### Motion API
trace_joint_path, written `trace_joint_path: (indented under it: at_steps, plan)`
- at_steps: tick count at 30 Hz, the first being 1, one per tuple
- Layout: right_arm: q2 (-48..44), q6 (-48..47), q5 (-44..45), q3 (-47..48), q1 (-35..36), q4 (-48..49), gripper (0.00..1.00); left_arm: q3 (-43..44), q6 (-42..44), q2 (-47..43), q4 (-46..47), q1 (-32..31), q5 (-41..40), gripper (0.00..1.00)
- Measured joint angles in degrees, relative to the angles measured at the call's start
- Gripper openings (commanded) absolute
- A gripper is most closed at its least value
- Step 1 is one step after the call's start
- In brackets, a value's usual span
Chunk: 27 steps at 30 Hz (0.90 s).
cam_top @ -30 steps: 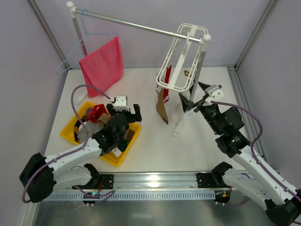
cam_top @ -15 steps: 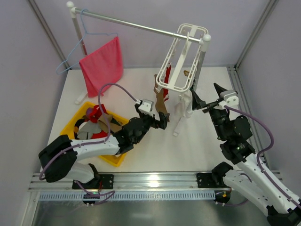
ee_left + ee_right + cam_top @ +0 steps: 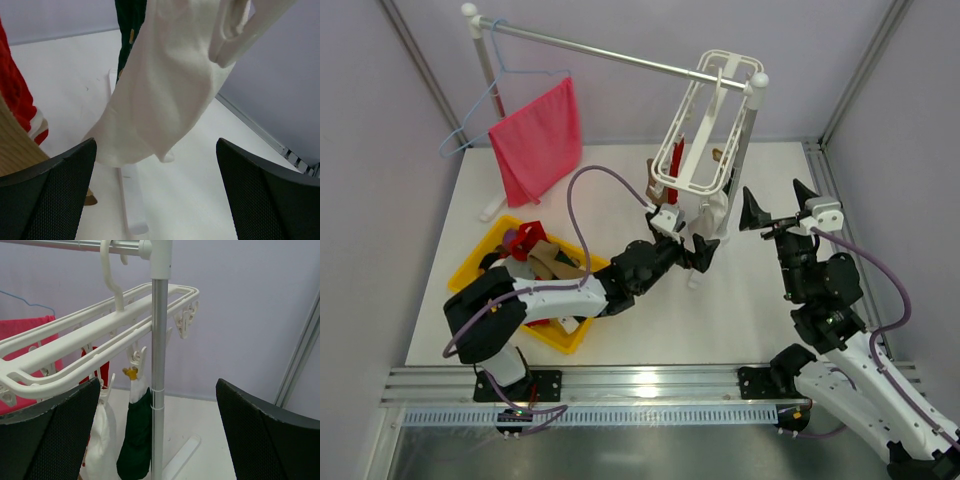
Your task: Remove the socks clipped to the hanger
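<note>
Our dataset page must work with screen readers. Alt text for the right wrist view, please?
A white plastic hanger hangs by its hook from a metal rail, with a white sock and a dark green sock clipped beneath it, beside an upright metal pole. The right gripper is open and empty, its black fingers filling the bottom corners.

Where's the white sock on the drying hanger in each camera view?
Top external: white sock hangs under the hanger, right of centre.
Left wrist: it fills the upper centre.
Right wrist: lower left, beside the dark green sock.
Shared landmark: the rack's white foot.
</note>
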Motion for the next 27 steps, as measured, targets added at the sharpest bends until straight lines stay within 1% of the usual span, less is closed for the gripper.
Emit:
trace_joint_path:
  at_steps: [9, 10, 11, 12, 14, 15, 17, 18, 20, 27]
  plan:
    - [-1.4, 0.0, 0.7, -0.9, -0.2, 0.0, 0.97, 5.4, -1.1, 4.9, -0.2, -0.2, -0.4, 1.0]
    - [-1.4, 0.0, 0.7, -0.9, -0.3, 0.0, 0.97, 5.7, -1.2, 5.4, -0.2, -0.2, -0.7, 0.97]
    - [-1.4, 0.0, 0.7, -0.9, -0.3, 0.0, 0.97, 6.1, -1.2, 5.9, -0.2, -0.2, -0.8, 0.91]
    - [-1.3, 0.0, 0.7, -1.0, -0.3, 0.0, 0.97, 6.4, -1.2, 6.3, -0.2, -0.2, -0.9, 0.77]
    - [-1.2, 0.0, 0.8, -1.0, -0.3, 0.1, 0.97, 7.1, -1.3, 7.2, -0.5, -0.2, -1.1, 0.64]
    - [-0.8, 0.2, 0.8, -1.0, -0.3, 0.3, 0.97, 7.3, -1.3, 7.5, -0.6, -0.2, -1.1, 0.48]
    - [0.2, 0.5, 0.7, -1.0, -0.4, 0.8, 0.97, 7.8, -1.1, 8.1, -0.8, -0.2, -1.3, 0.33]
    - [0.8, 0.7, 0.7, -1.0, -0.5, 0.9, 0.97, 7.9, -1.0, 8.3, -0.9, -0.2, -1.4, 0.16]
    - [2.1, 1.1, 0.5, -1.0, -0.6, 1.0, 0.97, 7.9, -0.9, 8.3, -1.0, -0.2, -1.7, 0.01]
    - [6.2, 2.6, -1.5, -1.0, -0.7, 1.0, 0.96, 7.8, -0.7, 8.3, -0.5, -0.3, -1.9, 0.0]
